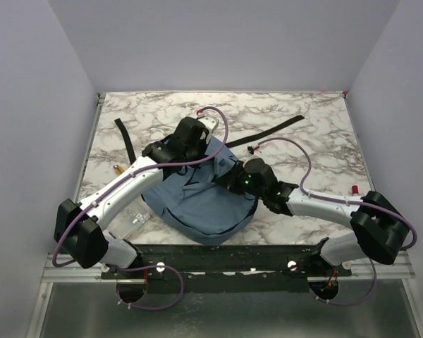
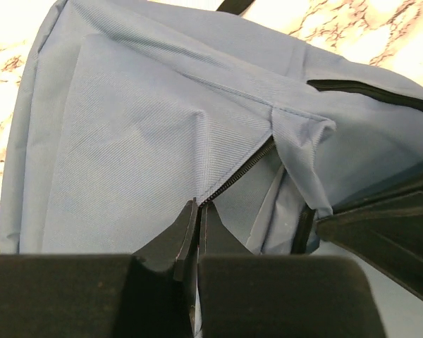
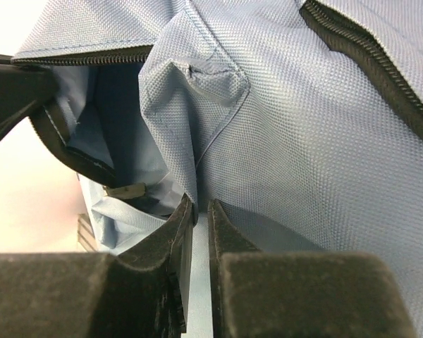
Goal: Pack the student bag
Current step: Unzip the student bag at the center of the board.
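Observation:
The student bag (image 1: 197, 208), dusty-blue with black zip trim, lies in the middle of the marble table (image 1: 324, 141). My left gripper (image 1: 199, 143) is over its far top edge. In the left wrist view this gripper (image 2: 199, 205) is shut on a fold of the bag (image 2: 127, 127) beside the zip. My right gripper (image 1: 230, 180) is at the bag's right side. In the right wrist view its jaws (image 3: 201, 208) stand a little apart, with a fold of the bag (image 3: 296, 134) lying in the narrow gap. The zip gapes, and the bag's lining (image 3: 102, 120) shows.
Two black straps (image 1: 125, 137) (image 1: 278, 128) trail onto the marble behind the bag. A clear plastic item (image 1: 137, 220) lies at the bag's near left, and a small red-tipped object (image 1: 354, 189) near the right arm. White walls close in three sides.

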Controlling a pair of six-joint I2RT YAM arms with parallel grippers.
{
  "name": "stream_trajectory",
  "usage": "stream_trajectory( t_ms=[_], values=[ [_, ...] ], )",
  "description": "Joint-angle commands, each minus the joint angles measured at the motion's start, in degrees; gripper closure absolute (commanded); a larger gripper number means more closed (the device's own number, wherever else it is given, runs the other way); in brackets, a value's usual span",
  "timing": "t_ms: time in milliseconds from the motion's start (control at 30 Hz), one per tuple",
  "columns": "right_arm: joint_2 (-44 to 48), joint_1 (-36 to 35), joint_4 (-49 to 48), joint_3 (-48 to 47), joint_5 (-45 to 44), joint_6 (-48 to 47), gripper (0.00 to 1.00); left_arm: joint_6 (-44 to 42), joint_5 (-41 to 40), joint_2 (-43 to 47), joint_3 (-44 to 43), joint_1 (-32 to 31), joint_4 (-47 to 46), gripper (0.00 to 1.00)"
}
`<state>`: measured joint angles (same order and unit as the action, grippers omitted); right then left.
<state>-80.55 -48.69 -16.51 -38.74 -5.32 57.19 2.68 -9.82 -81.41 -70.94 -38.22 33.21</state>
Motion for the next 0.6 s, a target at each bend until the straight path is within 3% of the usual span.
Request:
stream_trajectory(
  t_ms=[0, 133, 233, 400, 467, 567],
  values=[
    [-0.2, 0.3, 12.5, -4.8, -2.8, -6.6, 0.82, -2.2, 0.9, 2.6, 0.6, 1.2, -0.4, 1.0],
    [3.9, 0.3, 18.9, -8.4, -4.8, -11.0, 0.68, -1.4, 0.6, 0.8, 1.1, 1.3, -0.6, 1.0],
    [8.7, 0.3, 23.5, -9.9, -9.0, -13.8, 0.51, -0.2, 1.5, 0.4, 0.0, 1.4, -0.3, 1.0],
    [15.7, 1.2, 30.6, -12.5, -21.6, -20.7, 0.3, 1.6, 5.4, -0.5, -1.3, 2.5, 0.1, 1.0],
    [16.6, 3.7, 33.5, -13.5, -26.9, -22.4, 0.25, 1.9, 5.9, -0.5, -1.5, 2.7, 0.4, 1.0],
    [17.1, 13.2, 34.7, -12.9, -30.8, -23.3, 0.19, 2.3, 6.5, -0.3, -1.5, 2.7, 0.4, 1.0]
  ],
)
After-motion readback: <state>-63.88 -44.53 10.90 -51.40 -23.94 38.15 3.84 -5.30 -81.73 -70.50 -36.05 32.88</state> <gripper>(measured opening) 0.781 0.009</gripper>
